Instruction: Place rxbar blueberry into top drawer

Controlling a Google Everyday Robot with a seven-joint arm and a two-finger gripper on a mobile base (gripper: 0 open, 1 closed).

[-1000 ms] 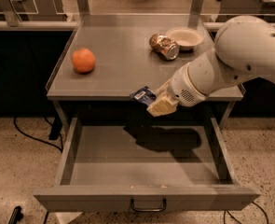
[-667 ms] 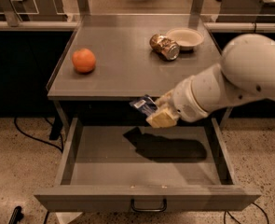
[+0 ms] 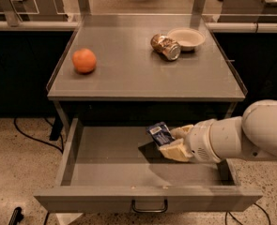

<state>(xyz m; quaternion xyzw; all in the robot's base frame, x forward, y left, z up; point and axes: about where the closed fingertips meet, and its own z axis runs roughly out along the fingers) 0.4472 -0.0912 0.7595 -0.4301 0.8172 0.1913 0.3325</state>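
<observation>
end effector (image 3: pixel 168 141): inside the open top drawer (image 3: pixel 105 201), right of centre, clamped on rxbar blueberry (image 3: pixel 160 133)
rxbar blueberry: tilted, over drawer floor
bench (image 3: pixel 128 76): orange (image 3: pixel 84 60) left; can (image 3: pixel 165 47) touching bowl (image 3: pixel 187 37) at back right

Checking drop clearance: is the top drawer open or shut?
Open: the top drawer is pulled out, its floor exposed; the gripper holds the rxbar blueberry over it.

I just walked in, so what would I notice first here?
The big white robot arm reaching in from the right, its hand holding a dark blue rxbar blueberry over the open top drawer. Then the bright orange on the left of the tabletop, with a shiny can and pale bowl at the back right.
</observation>
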